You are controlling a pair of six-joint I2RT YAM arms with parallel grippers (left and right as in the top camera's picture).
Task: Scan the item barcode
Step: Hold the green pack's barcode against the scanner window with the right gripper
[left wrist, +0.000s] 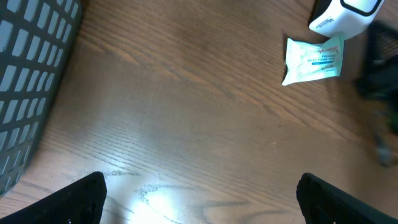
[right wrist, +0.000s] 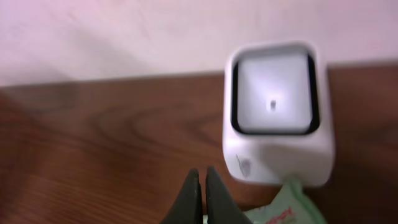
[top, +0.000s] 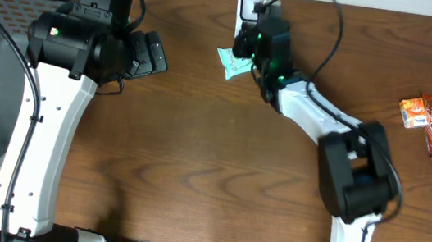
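Mint-green packet (top: 230,60) lay flat on desk (top: 195,160), just at 7 o'clock of upright white scanner (top: 251,5), near desk's 12 o'clock edge.

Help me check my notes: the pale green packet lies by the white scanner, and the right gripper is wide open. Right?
No: the right gripper is shut, its jaws pressed together, as the right wrist view shows. The packet does lie by the scanner.
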